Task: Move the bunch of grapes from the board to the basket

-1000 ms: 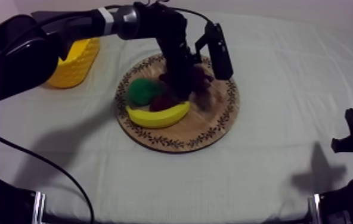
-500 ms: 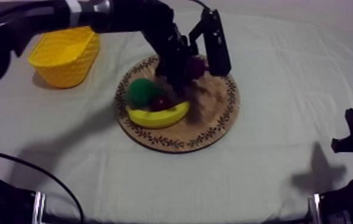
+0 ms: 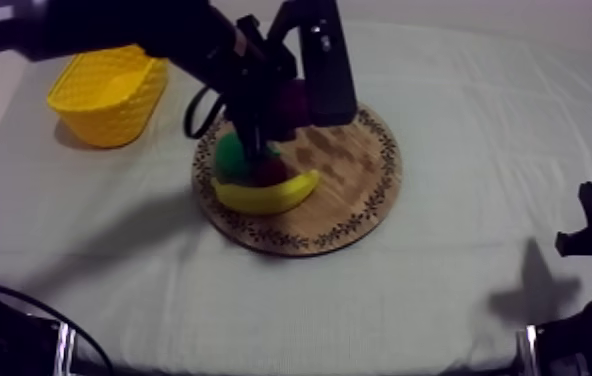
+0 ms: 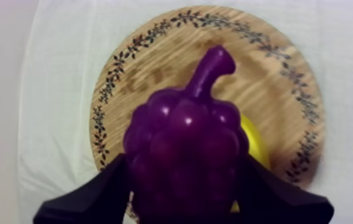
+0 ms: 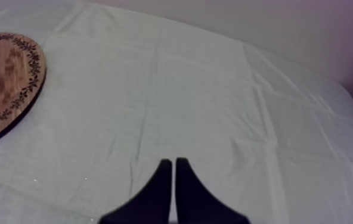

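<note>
Gripping the bunch of grapes (image 4: 182,137), my left pincer (image 4: 182,174) is clamped on it, one black finger pressed to each flank of the purple cluster and the stem pointing away from my wrist. From above, the left pincer (image 3: 278,112) hangs over the far left part of the wooden board (image 3: 352,192), with the bunch of grapes (image 3: 296,100) showing dark purple between the fingers. The grapes are up off the wood. In the left wrist view the wooden board (image 4: 155,65) lies well beneath them, its leaf-patterned rim running nearly all the way round the bunch.

The board sits about the middle of the bench (image 3: 440,300), a little toward the far edge. On its left half lie three pieces of toy fruit close together. A banana (image 3: 265,194) curves along the near side, a green pear (image 3: 228,158) is just behind it, and a small red fruit (image 3: 271,171) is tucked between the two, touching the banana. The right half of the board is bare wood.

The yellow basket (image 3: 120,118) stands by the far left corner of the bench, well apart from the board. Its mouth is open upward and shows its own yellow inside.

My right pincer (image 5: 174,168) has its fingers lying together as a narrow wedge. It hangs over the cloth by the right edge of the bench, with the board's rim off to one side.
</note>
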